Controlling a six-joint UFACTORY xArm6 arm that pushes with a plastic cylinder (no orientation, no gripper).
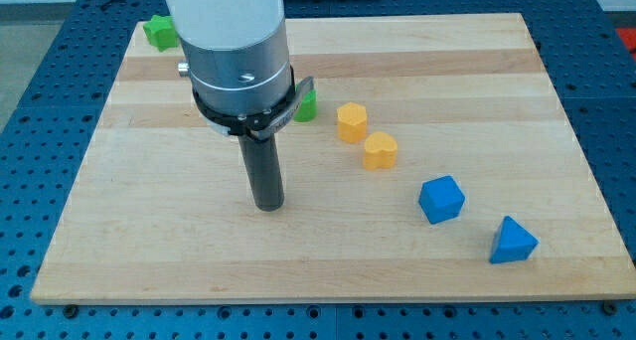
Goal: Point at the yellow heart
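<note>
Blue triangle [513, 242]: lowest, at the view's right.
Blue cube [441, 199]: just up-left of it.
Yellow heart [380, 152]: middle of wooden board [149, 251], beside yellow hexagon [351, 122].
My tip [268, 207]: left of the heart, well apart, touching and holding nothing.

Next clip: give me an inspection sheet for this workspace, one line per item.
Surface: wooden board, flat.
Job's things: yellow heart, right of my tip, apart from it.
Clutter: yellow hexagonal block just above-left of the heart; blue cube; blue triangular block; green block at the top left; second green block, partly hidden by the arm.
Grippers: none; rod only.
Cables: nothing seen.
Surroundings: blue perforated table.
</note>
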